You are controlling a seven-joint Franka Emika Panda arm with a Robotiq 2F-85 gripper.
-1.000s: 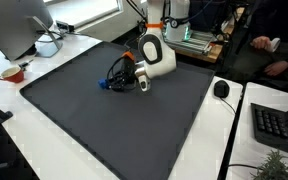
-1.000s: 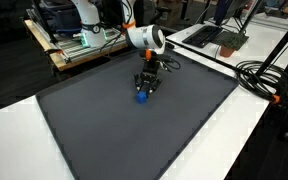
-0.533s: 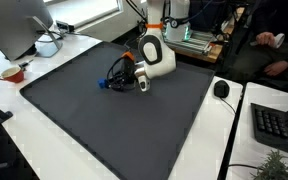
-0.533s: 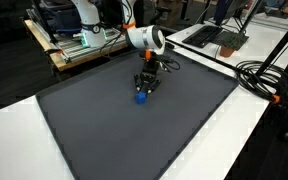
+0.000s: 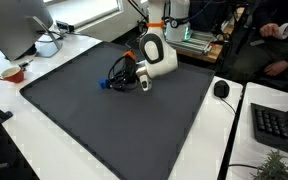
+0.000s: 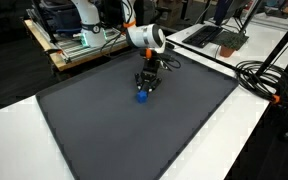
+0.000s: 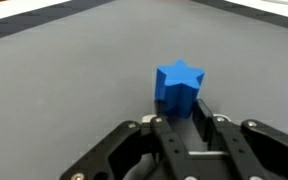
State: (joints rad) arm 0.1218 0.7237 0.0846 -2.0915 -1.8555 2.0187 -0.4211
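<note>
Pincer [image 7: 191,110] low, jaws partly open.

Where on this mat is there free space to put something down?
The dark mat is bare across its near half, between the mouse side and the mug corner. Crowded only at the far middle, where the gripper stands at the blue star block, and off the mat by the keyboard.

Between the tips of your black gripper's [image 7: 189,113] jaws sits a plain, bright blue star-shaped block [image 7: 179,86], darker on its shaded sides. Beneath the jaws spreads an unpatterned dark grey mat [image 7: 64,70]. Behind them, the wrist housing [image 5: 160,56] is glossy white.
</note>
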